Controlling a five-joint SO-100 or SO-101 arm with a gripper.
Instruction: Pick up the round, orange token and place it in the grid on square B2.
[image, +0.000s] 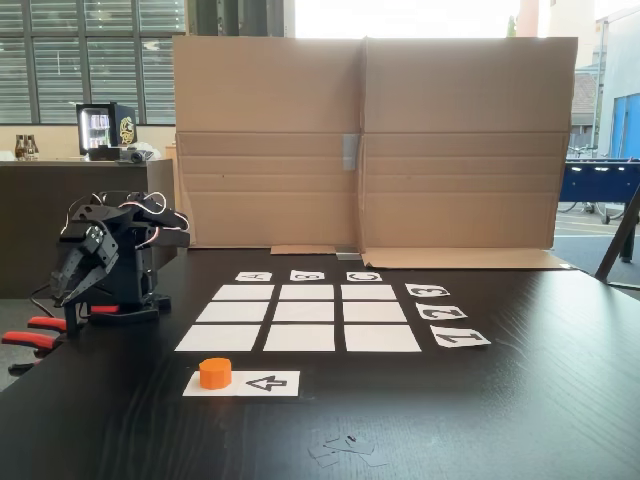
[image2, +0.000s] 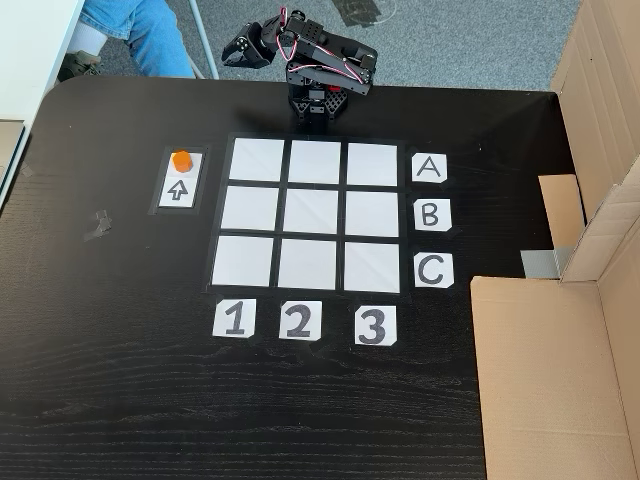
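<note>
My black desk is backed by a folded cardboard screen, with bright daylight above it. Behind, slatted blinds cover windows over a counter carrying a small lit fridge. Grey floor lies beyond the desk.

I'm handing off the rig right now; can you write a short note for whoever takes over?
Claw: folded back at the arm's base, holding nothing; open or shut is not clear.
Token: sits on the arrow card, beside the grid, untouched.
Square B2: bare.
Done: nothing yet.
Left: reach to the token, grasp it, carry it over, set it on B2.
</note>
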